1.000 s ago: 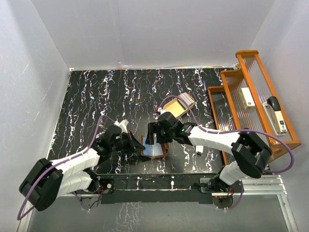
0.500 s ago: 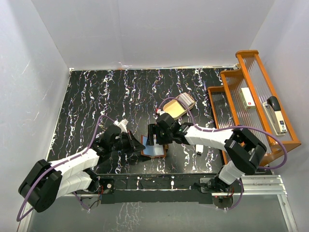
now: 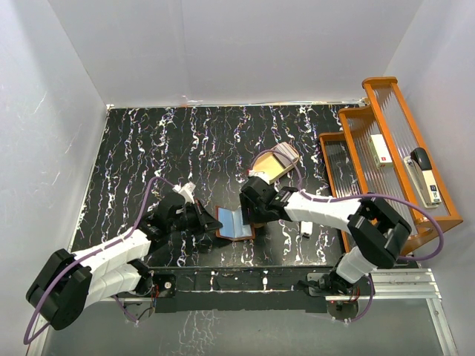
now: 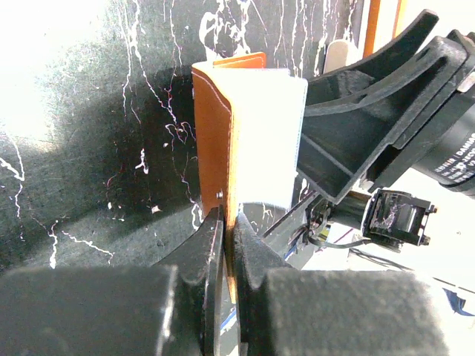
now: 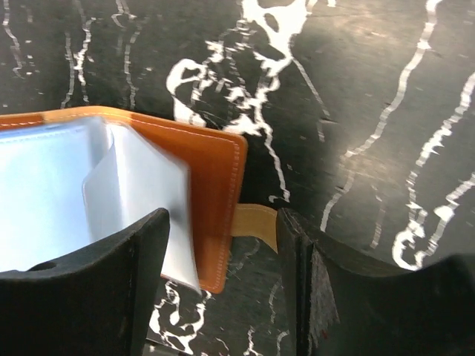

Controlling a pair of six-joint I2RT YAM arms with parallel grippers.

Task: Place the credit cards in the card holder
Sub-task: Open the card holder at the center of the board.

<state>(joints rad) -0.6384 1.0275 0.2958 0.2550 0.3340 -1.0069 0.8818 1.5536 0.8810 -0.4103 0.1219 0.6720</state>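
The card holder (image 3: 236, 223), brown leather with a pale blue lining, stands open on the black marbled table. My left gripper (image 3: 208, 220) is shut on its left leather flap (image 4: 214, 133), and holds that flap upright. My right gripper (image 5: 223, 256) is open and straddles the card holder's right edge (image 5: 215, 170) and tan tab (image 5: 256, 226). Its left finger (image 5: 133, 259) overlaps a clear pocket leaf (image 5: 141, 196). What looks like a stack of credit cards (image 3: 285, 153) lies in the tan tray (image 3: 267, 169) behind the right gripper.
A wooden stepped rack (image 3: 356, 137) stands at the right, with a stapler (image 3: 424, 174) and a white box (image 3: 381, 148) on it. A narrow white stick (image 3: 306, 228) lies by the right arm. White walls enclose the table.
My right gripper has drawn back to the right, from above the card holder's lining to its right edge, and its jaws have narrowed. The lining now shows more. The left grip is unchanged.
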